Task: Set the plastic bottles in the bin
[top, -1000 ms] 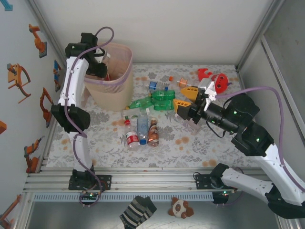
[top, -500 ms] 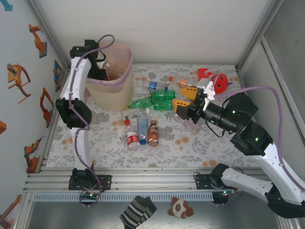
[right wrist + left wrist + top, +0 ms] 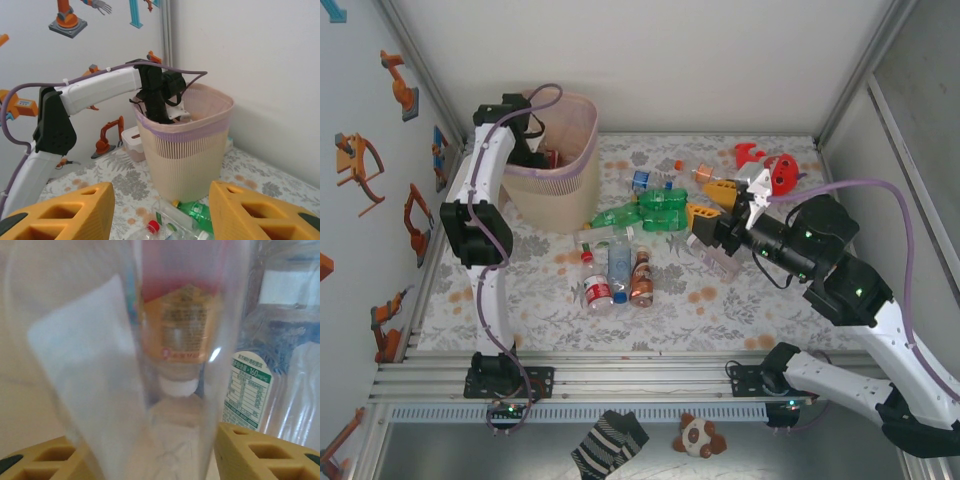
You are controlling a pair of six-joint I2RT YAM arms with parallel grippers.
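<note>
Left hand (image 3: 540,152) in bin (image 3: 565,190) — up close, 1 bottle (image 3: 175,315) between fingers (image 3: 260,455), grip unclear; right hand (image 3: 161,210) spread, empty.

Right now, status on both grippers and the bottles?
Left gripper down in the bin, clear bottle between fingers, grip unclear. Right gripper open, empty. Bottle pile on table, nothing blocking.

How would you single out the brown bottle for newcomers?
Find the pink bin far left on the table. Right of it, toward the near edge, three bottles lie side by side; the brown bottle is the rightmost, the only dark one among clear neighbours.
</note>
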